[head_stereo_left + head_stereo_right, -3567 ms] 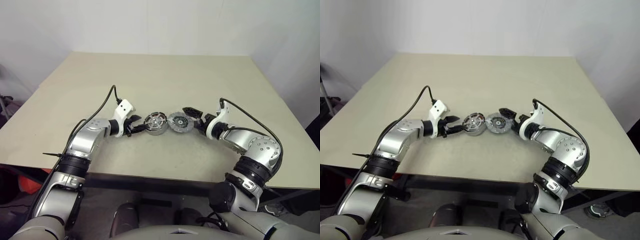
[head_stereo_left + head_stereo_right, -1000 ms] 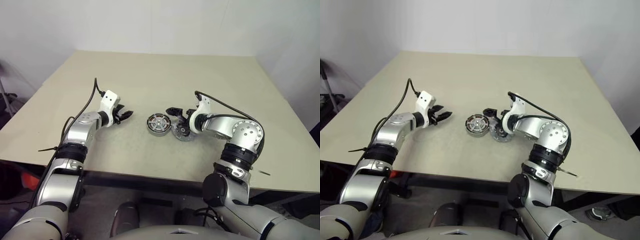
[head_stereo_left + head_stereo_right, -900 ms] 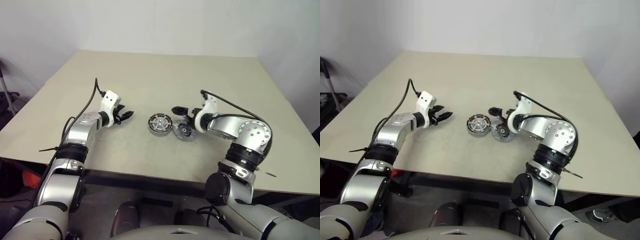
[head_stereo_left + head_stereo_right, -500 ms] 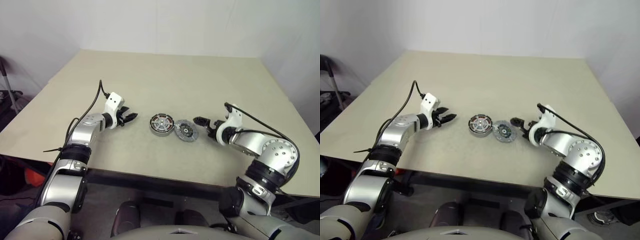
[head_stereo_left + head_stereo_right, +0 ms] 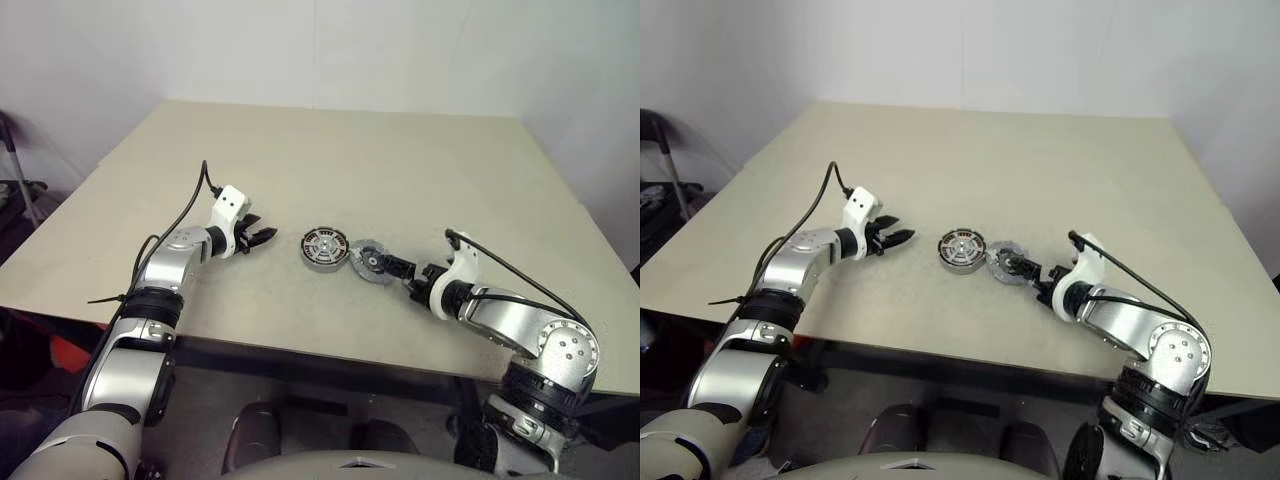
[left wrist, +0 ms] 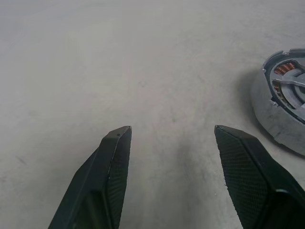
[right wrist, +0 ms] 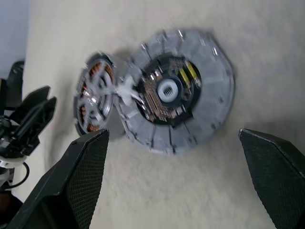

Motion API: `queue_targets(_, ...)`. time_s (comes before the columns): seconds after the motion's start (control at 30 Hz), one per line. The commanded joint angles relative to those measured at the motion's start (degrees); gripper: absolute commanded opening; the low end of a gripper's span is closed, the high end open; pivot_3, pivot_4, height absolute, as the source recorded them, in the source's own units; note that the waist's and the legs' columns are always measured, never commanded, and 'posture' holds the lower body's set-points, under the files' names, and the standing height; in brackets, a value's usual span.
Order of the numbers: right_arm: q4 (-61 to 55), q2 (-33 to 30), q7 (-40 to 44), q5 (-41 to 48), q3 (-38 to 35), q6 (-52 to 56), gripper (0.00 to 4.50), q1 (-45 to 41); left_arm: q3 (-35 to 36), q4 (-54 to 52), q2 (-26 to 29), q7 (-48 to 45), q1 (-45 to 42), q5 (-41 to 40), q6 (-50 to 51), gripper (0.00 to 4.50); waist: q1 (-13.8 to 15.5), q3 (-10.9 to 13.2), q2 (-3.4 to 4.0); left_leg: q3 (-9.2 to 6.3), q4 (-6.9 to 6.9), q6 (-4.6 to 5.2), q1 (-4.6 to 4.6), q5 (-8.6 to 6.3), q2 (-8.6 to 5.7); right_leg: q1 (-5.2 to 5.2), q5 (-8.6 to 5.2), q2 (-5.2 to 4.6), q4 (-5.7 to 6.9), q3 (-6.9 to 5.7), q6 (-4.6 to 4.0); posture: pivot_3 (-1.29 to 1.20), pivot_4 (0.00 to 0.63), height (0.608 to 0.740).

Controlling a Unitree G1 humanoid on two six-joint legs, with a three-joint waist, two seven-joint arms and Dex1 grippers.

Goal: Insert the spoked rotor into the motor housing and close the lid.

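Just ahead of our right pincer (image 5: 1036,272), wide open and empty, lies the lid (image 5: 1006,262) beside the motor housing (image 5: 962,249), farther from our open, empty left pincer (image 5: 902,239).

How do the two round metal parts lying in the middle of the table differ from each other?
The motor housing is a thicker cup with copper-coloured windings around a spoked centre; the lid is a flatter grey disc with a dark circuit-like centre around a pale hub. The lid lies nearer the right gripper, the motor housing nearer the left gripper. Both are round, grey and lie side by side, unheld.
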Motion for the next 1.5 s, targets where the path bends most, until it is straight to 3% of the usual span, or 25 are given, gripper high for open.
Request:
queue_targets(0.03, 0.14, -3.55, -4.25, 9.15, 6.08, -8.47, 4.47, 1.52, 0.43, -1.64, 0.87, -0.16, -1.65, 0.23, -0.03, 2.95, -0.05, 0.00, 0.00, 0.00, 0.00, 0.00, -0.01, 0.00, 0.00, 0.00, 0.00, 0.00, -0.01, 0.00, 0.00, 0.00, 0.000, 0.740)
queue_targets(0.33, 4.30, -5.88, -3.67, 12.50, 16.44, -22.96, 4.47, -0.08, 0.49, -2.48, 2.16, -0.22, -1.52, 0.39, 0.68, 2.95, -0.30, -0.02, -0.03, 0.05, 0.10, 0.05, -0.11, -0.03, 0.02, -0.02, 0.01, 0.01, -0.05, -0.04, 0.05, 0.00, 0.000, 0.740)
queue_targets(0.63, 11.12, -4.81, 6.61, 2.20, 18.24, -30.36, 4.47, -6.42, 0.52, -2.93, 2.59, 0.01, -1.02, 0.53, 0.67, 2.95, -0.56, -0.02, -0.03, 0.07, 0.45, 0.13, -0.47, -0.08, 0.00, -0.10, 0.06, 0.00, -0.03, -0.12, 0.08, 0.00, 0.000, 0.740)
queue_targets(0.9, 9.42, -5.17, 17.87, -0.28, 18.24, -29.94, 4.47, -11.21, 0.34, -2.94, 2.55, 0.21, -0.39, 0.91, 0.36, 2.95, -0.91, -0.01, -0.03, 0.09, 0.54, 0.22, -0.61, -0.12, 0.00, -0.12, 0.28, 0.00, -0.04, -0.20, -0.09, 0.00, 0.000, 0.740)
queue_targets(1.17, 9.09, -2.13, 19.27, 3.51, 23.25, -26.57, 4.47, -19.49, 0.66, -1.08, 2.08, 0.94, -1.54, 1.43, -0.74, 2.95, -1.44, -0.02, -0.03, 0.09, 0.58, 0.25, -0.60, -0.14, 0.03, -0.13, 0.32, 0.02, 0.00, -0.22, -0.17, 0.00, 0.000, 0.740)
queue_targets(1.33, 14.36, 0.32, 21.29, -2.64, 26.78, -25.21, 4.47, -21.47, 1.02, -0.25, 2.11, 1.55, -2.28, 1.28, -1.21, 2.95, -1.33, -0.03, -0.06, 0.08, 0.63, 0.29, -0.65, -0.17, 0.02, -0.13, 0.31, 0.01, -0.01, -0.23, -0.23, 0.00, 0.000, 0.740)
queue_targets(1.4, 13.90, -0.96, 23.13, -5.43, 27.27, -24.30, 4.47, -21.61, 1.17, -0.40, 2.18, 1.66, -2.09, 1.16, -1.22, 2.95, -1.23, -0.02, -0.06, 0.07, 0.65, 0.29, -0.69, -0.17, 0.00, -0.13, 0.29, -0.01, -0.02, -0.25, -0.25, 0.00, 0.000, 0.740)
queue_targets(1.5, 10.81, -5.94, 30.99, -16.34, 29.66, -25.33, 4.47, -22.06, 1.37, -0.89, 2.16, 1.80, -1.16, 1.00, -1.22, 2.95, -0.98, -0.02, -0.09, 0.06, 0.68, 0.31, -0.77, -0.18, -0.04, -0.12, 0.36, -0.05, -0.07, -0.26, -0.15, 0.00, 0.000, 0.740)
